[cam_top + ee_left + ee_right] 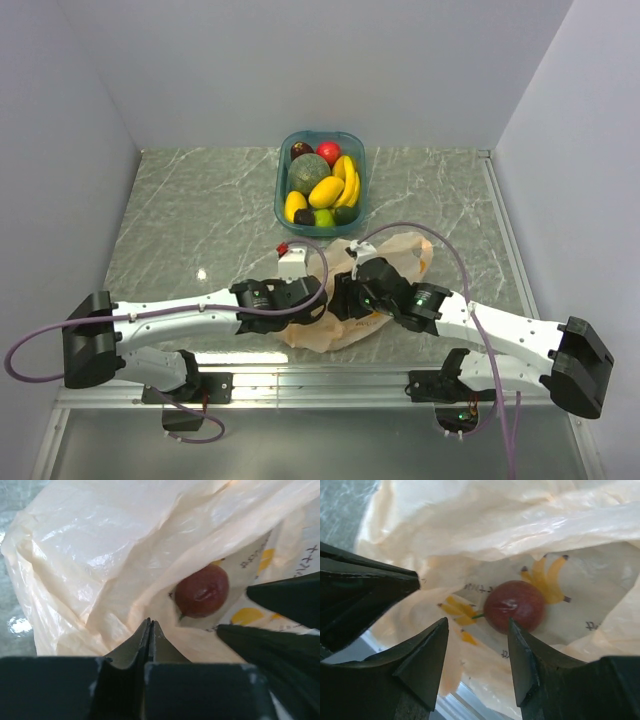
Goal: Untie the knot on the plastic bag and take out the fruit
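Observation:
The plastic bag lies crumpled at the near middle of the table, its mouth gaping; no knot shows. Inside it sits one small round dark red-brown fruit with a green stem, also in the right wrist view. My left gripper is shut at the bag's near lip, apparently pinching the film. My right gripper is open at the mouth of the bag, its right fingertip just short of the fruit. In the top view the two grippers meet at the bag's left side.
A blue tub at the back middle holds a green melon, bananas, a red apple, a lime and other small fruits. A small white block with a red tip is the camera mount on my left gripper. Walls close three sides.

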